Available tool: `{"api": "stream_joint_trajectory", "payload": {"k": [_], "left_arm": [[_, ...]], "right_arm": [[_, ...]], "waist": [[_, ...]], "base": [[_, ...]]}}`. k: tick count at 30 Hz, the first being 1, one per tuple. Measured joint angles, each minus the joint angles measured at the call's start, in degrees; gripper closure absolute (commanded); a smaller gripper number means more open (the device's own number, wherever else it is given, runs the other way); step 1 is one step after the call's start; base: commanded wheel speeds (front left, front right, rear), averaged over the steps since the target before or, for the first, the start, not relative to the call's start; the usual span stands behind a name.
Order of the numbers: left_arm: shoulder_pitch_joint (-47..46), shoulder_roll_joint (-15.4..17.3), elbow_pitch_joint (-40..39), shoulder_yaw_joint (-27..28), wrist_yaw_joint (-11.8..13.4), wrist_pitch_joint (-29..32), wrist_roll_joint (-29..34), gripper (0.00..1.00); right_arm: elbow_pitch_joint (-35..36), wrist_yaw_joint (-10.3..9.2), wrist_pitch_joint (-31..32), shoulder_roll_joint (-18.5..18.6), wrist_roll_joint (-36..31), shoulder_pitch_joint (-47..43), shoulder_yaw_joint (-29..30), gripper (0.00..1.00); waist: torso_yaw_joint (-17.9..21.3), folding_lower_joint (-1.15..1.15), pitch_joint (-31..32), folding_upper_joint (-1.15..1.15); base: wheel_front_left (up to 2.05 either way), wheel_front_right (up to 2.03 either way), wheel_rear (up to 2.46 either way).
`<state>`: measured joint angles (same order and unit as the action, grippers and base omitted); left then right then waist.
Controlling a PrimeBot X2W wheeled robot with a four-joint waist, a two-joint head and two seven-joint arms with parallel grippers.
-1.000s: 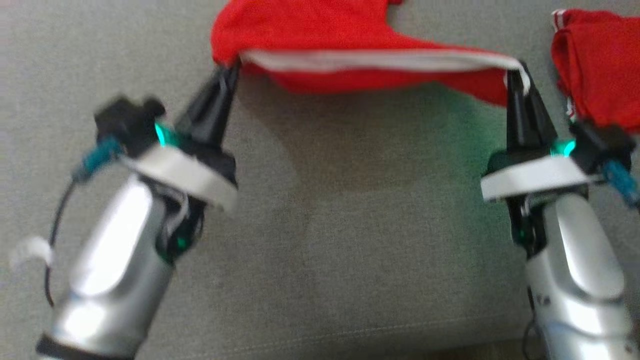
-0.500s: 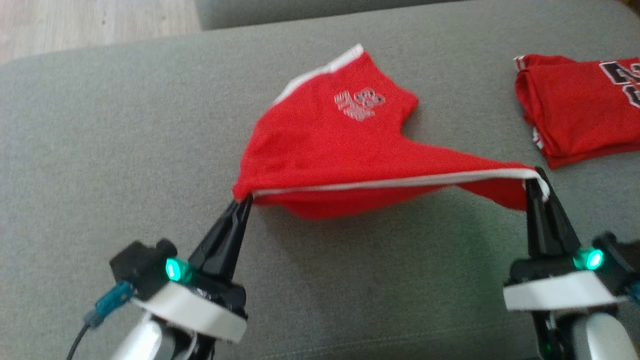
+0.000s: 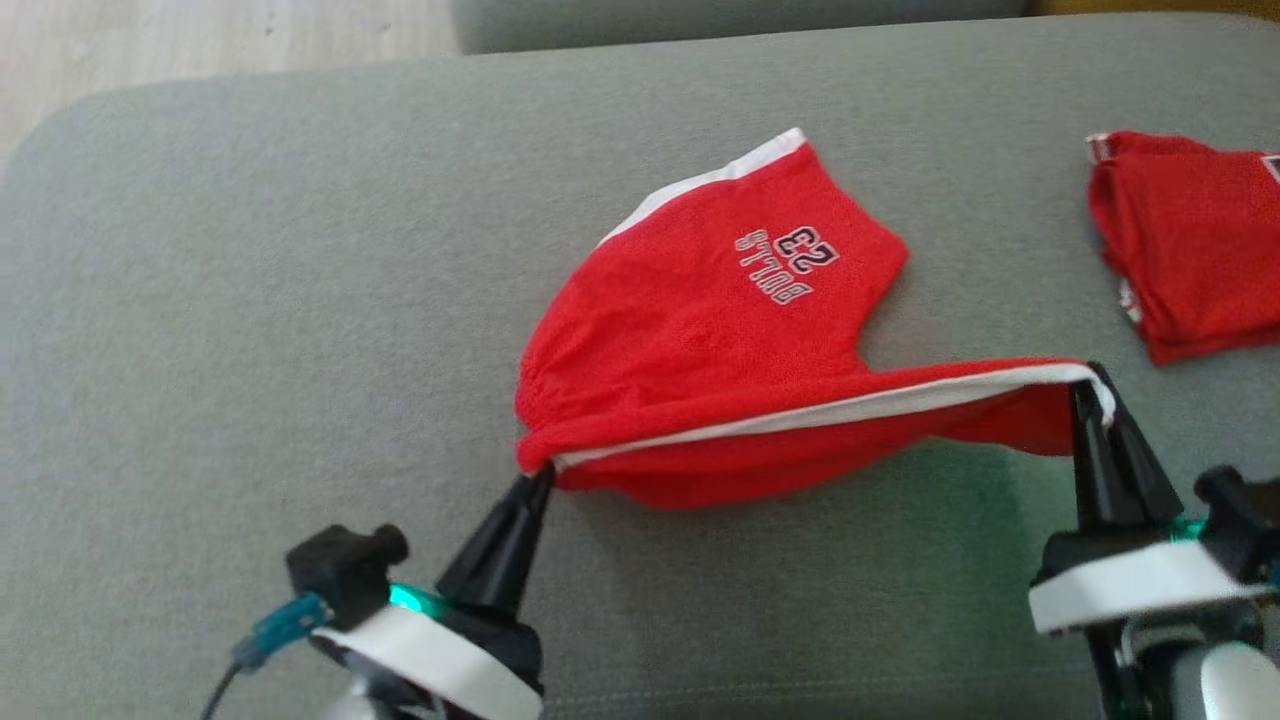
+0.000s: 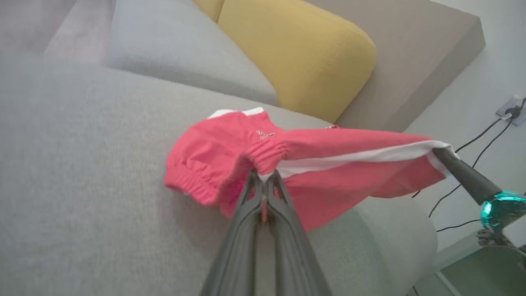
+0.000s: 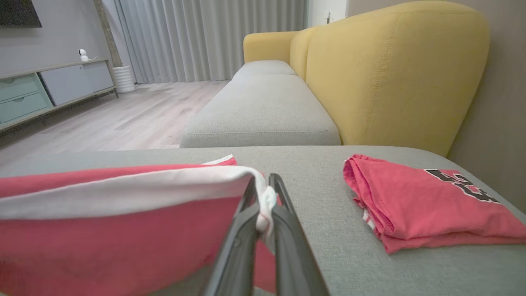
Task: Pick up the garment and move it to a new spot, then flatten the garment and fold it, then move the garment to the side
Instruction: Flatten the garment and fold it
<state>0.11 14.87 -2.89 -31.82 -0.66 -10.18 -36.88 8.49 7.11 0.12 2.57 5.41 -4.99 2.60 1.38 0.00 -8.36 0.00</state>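
Two grippers: the left gripper [image 3: 540, 478] and right gripper [image 3: 1092, 378] each pinch closed on one pair of red shorts [image 3: 700, 330], stretched between them over the sofa cushion [image 3: 250, 300]. One folded red jersey [image 3: 1190, 260] lies apart.

A folded red shirt [image 3: 1190, 250] lies on the grey sofa [image 3: 250, 300] (yellow backrest [image 5: 394, 70] behind).

Left pincer [image 3: 540, 478]: two long black fingers, matte, tapering to fine tips, set in black base. Under base, left white collar [image 3: 430, 660], broad band. Left green lamp [image 3: 405, 598] glowing at collar edge. Black camera block [image 3: 345, 560] beside it; teal plug [image 3: 285, 625], thin dark cable [image 3: 215, 695].

Right pincer [image 3: 1093, 378]: same black tapered fingers, right white collar [image 3: 1130, 597], right green lamp [image 3: 1190, 527], second black block [image 3: 1235, 500]. Silver forearm shell [image 3: 1215, 680] below collar. In wrist views fingers read smooth dark grey.
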Motion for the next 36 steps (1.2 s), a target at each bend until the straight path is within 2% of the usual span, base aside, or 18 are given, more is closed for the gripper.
{"api": "stream_joint_trajectory", "payload": {"k": [4, 6, 7, 15, 23, 36], "left_arm": [[-1.18, -3.33, 5.90, -1.00, -1.80, 0.00, -2.54, 1.00], [-3.14, -4.79, 9.21, -1.23, -2.44, 0.01, -3.46, 1.00], [-3.14, -4.79, 9.21, -1.23, -2.44, 0.01, -3.46, 1.00], [-14.61, -9.44, 20.70, -0.37, -3.93, 0.05, -7.04, 1.00], [-23.40, -11.63, 29.25, -1.25, -5.44, 0.58, -10.21, 1.00], [-31.47, -12.40, 35.94, -6.70, -5.91, -0.52, -16.38, 1.00]], "right_arm": [[-4.50, 0.00, 0.98, 0.57, -0.57, 5.35, 0.24, 1.00], [-7.25, 0.00, 1.49, 2.01, -0.88, 8.87, -0.37, 1.00], [-7.25, 0.00, 1.49, 2.01, -0.88, 8.87, -0.37, 1.00], [-19.74, 0.00, 5.27, 8.24, -1.35, 25.36, -5.90, 1.00], [-31.21, 0.00, 8.04, 11.77, 1.03, 37.02, -11.12, 1.00], [-46.68, 0.00, 8.72, 13.94, 6.36, 49.61, -16.29, 1.00]], "waist": [[-1.95, 0.00, -1.51, 0.00], [-2.76, 0.00, -2.49, 0.00], [-2.76, 0.00, -2.49, 0.00], [-5.97, 0.01, -6.20, 0.00], [-9.30, 0.01, -9.15, 0.00], [-11.62, 0.01, -12.35, 0.00]], "base": [[0.00, 0.00, 0.00], [0.00, 0.00, 0.00], [0.00, 0.00, 0.00], [0.00, 0.00, 0.00], [0.00, 0.00, 0.00], [0.00, 0.00, 0.00]]}}
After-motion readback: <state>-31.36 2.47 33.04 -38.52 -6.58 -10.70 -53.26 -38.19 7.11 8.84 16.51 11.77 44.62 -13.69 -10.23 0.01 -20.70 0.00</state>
